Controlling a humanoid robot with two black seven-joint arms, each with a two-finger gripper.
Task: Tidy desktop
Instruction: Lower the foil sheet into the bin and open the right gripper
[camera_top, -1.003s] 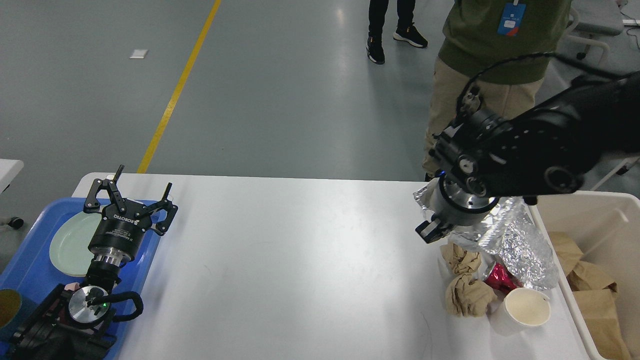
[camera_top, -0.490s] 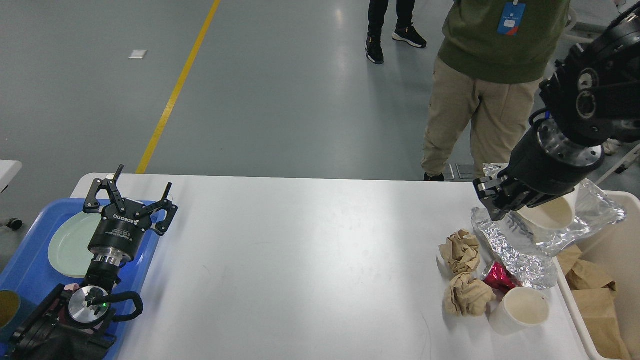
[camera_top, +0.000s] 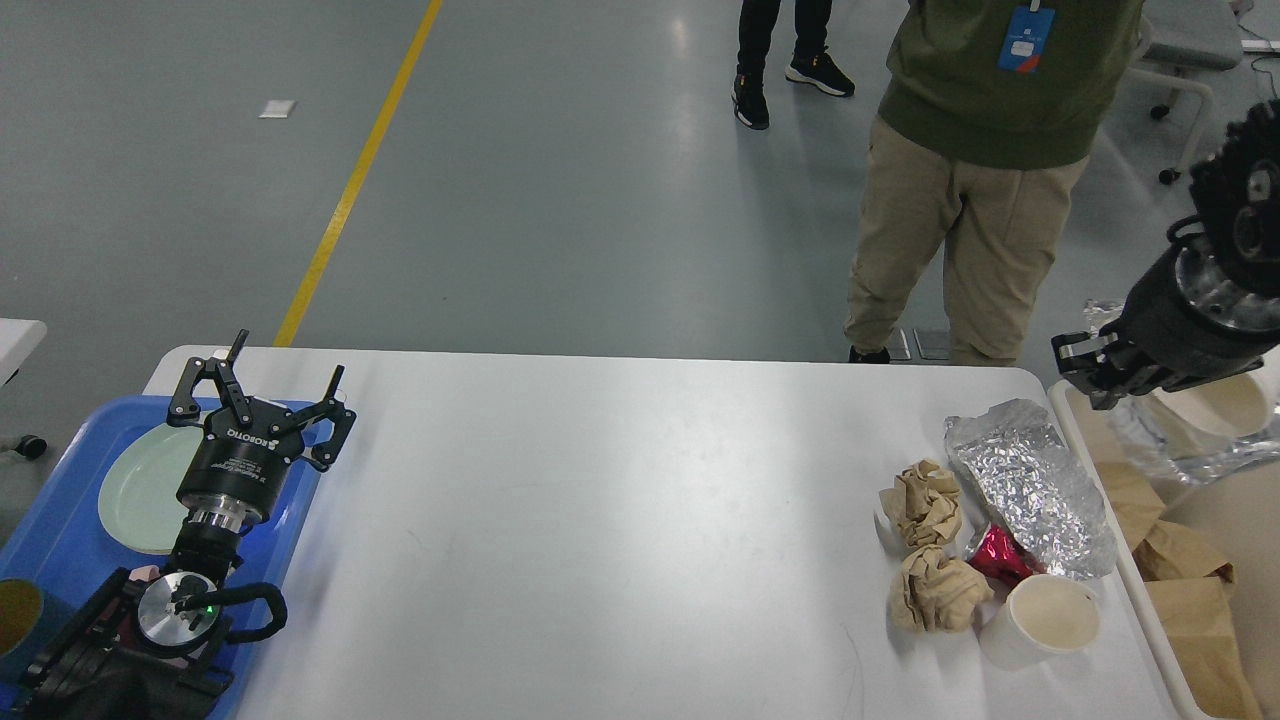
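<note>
Surface (camera_top: 620, 520) trash is light, crushable: pinch paper wads (camera_top: 925, 545) mid-body. Right gripper (camera_top: 1100, 370) grasping cup (camera_top: 1225, 405) over bin (camera_top: 1075, 440); left gripper (camera_top: 262, 385) fingers released.

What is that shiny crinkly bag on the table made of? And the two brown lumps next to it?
The shiny bag looks like thin metal foil or foil-coated plastic: silvery, full of tiny creases that catch the light. The two brown lumps look like crumpled paper, maybe napkins: dull tan, with soft folds and no shine.
</note>
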